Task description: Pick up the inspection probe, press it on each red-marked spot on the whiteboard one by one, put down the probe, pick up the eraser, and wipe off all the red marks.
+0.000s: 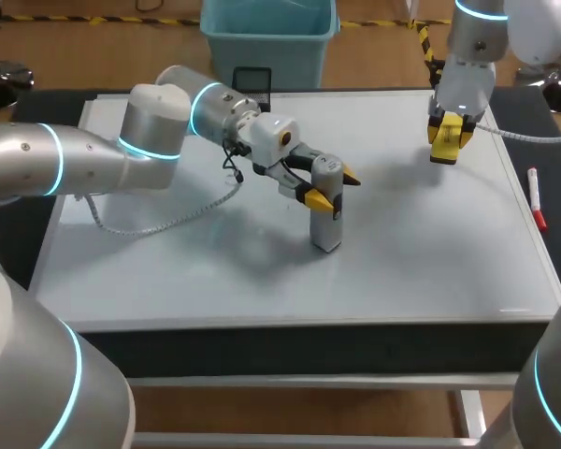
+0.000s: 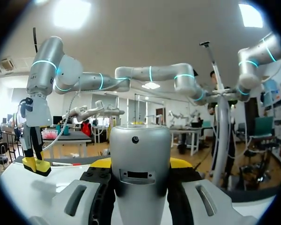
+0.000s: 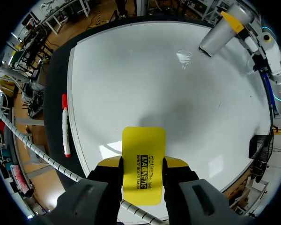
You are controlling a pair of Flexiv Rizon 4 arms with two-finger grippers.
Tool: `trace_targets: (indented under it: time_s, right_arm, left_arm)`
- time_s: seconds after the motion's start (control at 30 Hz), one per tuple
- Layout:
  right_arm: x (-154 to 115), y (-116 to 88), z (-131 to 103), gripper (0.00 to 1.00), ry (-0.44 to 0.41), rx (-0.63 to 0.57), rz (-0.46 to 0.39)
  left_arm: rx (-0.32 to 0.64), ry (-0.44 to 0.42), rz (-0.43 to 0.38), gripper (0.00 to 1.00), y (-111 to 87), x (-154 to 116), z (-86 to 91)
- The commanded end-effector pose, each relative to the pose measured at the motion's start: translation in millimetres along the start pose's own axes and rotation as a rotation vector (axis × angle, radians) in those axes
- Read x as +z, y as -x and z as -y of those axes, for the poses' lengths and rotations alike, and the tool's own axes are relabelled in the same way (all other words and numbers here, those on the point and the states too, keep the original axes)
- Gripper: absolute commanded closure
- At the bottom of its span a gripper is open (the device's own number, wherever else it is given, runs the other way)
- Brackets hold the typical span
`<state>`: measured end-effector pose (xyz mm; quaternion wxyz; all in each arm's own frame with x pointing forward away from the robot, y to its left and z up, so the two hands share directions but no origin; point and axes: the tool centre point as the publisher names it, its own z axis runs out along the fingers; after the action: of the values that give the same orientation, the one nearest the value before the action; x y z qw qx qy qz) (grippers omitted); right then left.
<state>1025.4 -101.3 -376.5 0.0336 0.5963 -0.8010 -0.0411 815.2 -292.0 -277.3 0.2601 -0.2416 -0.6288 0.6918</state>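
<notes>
From above, the left arm reaches in over the whiteboard (image 1: 168,271), and the left end effector (image 1: 332,187) is clamped on the upper part of the silver inspection probe (image 1: 325,224). The probe stands upright near the board's middle, with its lower end down at the surface. The right end effector (image 1: 446,140) hangs over the far right part of the board, pinching the yellow eraser (image 1: 446,150) clear of the surface. A red marker (image 1: 536,198) lies on the dark bench (image 1: 542,122) just beside the board's right edge. In the left wrist view, the inspection probe (image 2: 140,150) sits squarely in the left end effector (image 2: 140,163), with a yellow tip showing at each side of its body. Ahead and off to one side, the right end effector (image 2: 36,164) holds the eraser (image 2: 37,166) just above the whiteboard (image 2: 18,187). In the right wrist view, the right end effector (image 3: 142,163) has both fingers pressed against the flat sides of the eraser (image 3: 143,150), which points out over the whiteboard (image 3: 145,84). The red marker (image 3: 64,126) lies on the bench (image 3: 54,93) beside the board, and far ahead the inspection probe (image 3: 218,35) meets the board.
</notes>
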Motion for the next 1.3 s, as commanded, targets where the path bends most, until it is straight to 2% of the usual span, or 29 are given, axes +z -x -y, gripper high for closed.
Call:
trace_targets:
  time_s: [0.03, 1.03, 1.13, 1.3]
  right_arm:
    - [-1.3, -1.1, -0.1, 1.00, -0.003, -0.002, -0.002]
    - [-1.3, -1.1, -0.1, 1.00, -0.003, -0.002, -0.002]
    - [-1.3, -1.1, -0.1, 1.00, -0.003, -0.002, -0.002]
    - [-1.3, -1.1, -0.1, 1.00, -0.003, -0.002, -0.002]
  left_arm:
    - [-0.005, -0.003, -0.008, 1.00, 3.5, -0.2, -2.1]
    - [-0.020, 0.023, -0.019, 1.00, 5.5, -0.1, -6.1]
    - [-0.001, 0.030, 0.007, 1.00, 7.3, -11.1, 2.2]
    - [0.016, 0.041, 0.081, 1.00, 10.6, -44.5, 17.0]
